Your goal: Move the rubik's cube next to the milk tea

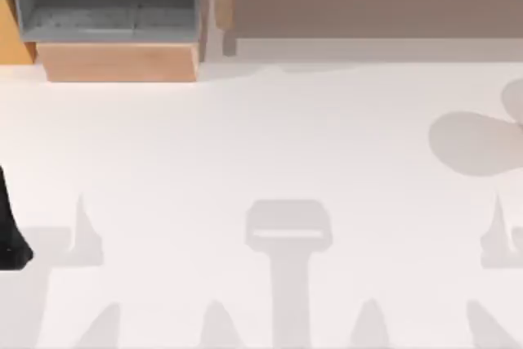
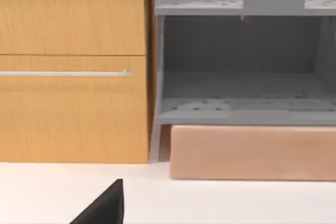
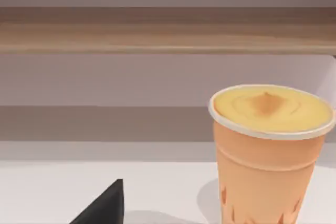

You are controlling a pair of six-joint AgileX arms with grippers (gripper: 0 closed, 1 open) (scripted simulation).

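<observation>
Milk tea (image 3: 270, 150) — orange cup, upright on the white table (image 3: 52, 192).

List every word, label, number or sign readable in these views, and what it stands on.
None can be read.
Cup: plain orange wall with darker marks low down, no lettering.
Wooden cabinet: bare fronts and a metal handle, no label.
Grey shelf: specks, no text.
Table: shadows, no marks.
</observation>
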